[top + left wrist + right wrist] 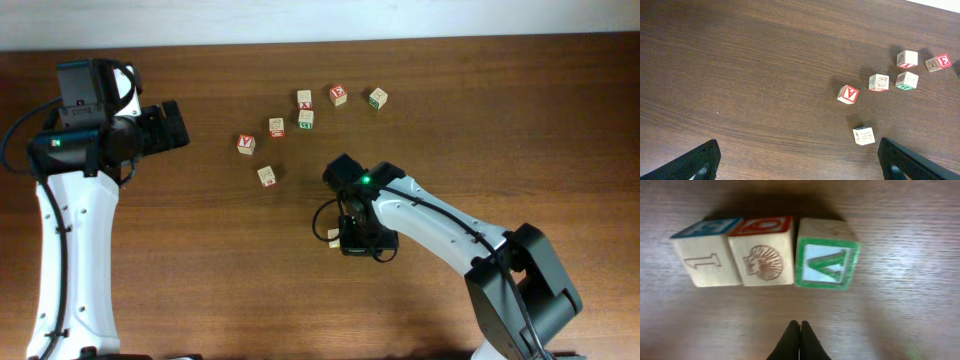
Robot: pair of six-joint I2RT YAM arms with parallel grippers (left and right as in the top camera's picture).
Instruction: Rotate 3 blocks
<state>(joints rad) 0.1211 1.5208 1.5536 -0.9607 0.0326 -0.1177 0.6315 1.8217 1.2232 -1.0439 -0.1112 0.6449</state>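
Dark wooden desk (200, 260) is carrying three blocks (762, 260), lying touching in a row near its middle, just beyond the right hand (800, 327), whose fingers are pressing together on nothing. Nudging one block is likely risking dragging its neighbours along. Overhead, the arm (430, 215) is hiding this row, while scattered cubes (304, 98) and the spread left hand (165, 128) are showing.

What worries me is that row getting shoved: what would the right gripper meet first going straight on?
Probably a block: the shut right gripper points at the seam between the shell block and the green V block, so either could be touched first. Their distance is unclear.
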